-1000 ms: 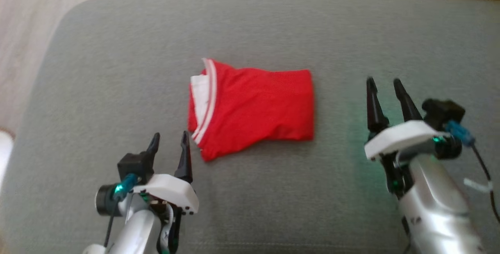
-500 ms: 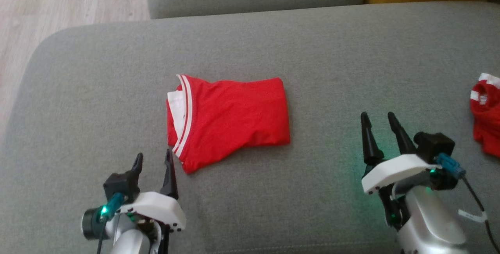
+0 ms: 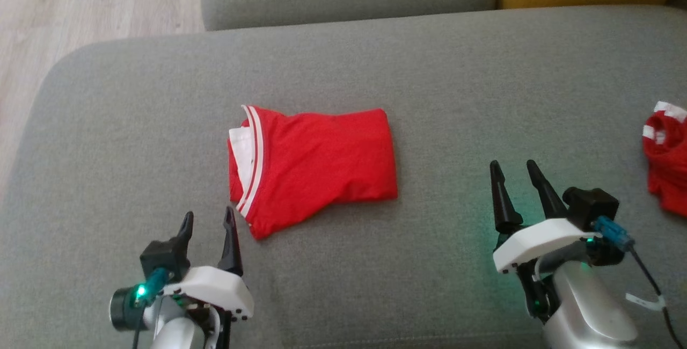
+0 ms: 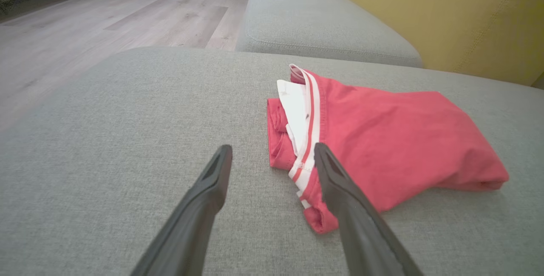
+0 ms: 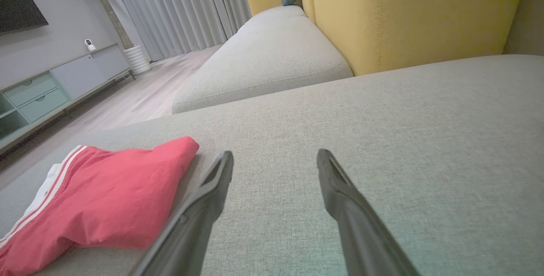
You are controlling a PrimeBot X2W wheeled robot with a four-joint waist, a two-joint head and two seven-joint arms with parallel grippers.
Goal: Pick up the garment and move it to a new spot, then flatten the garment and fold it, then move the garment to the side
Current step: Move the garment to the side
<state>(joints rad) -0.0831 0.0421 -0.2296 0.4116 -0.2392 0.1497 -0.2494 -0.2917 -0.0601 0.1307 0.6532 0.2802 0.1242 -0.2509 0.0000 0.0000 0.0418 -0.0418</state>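
Garment (image 3: 316, 164), red with white stripes, lay folded mid-cushion on the grey sofa (image 3: 134, 123), its near corner just beyond the left gripper (image 3: 209, 213), whose fingers stood apart and empty. The right gripper (image 3: 512, 164), likewise spread and holding nothing, hovered well to its right. Two red garments showed; the second garment (image 3: 665, 177) was cut off at the right edge.

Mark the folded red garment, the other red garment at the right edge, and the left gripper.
folded red garment (image 3: 322, 161), head view, middle of its top layer.
second red garment (image 3: 665, 161), head view, its crumpled red body.
left gripper (image 3: 209, 212), head view, midway between its fingertips.
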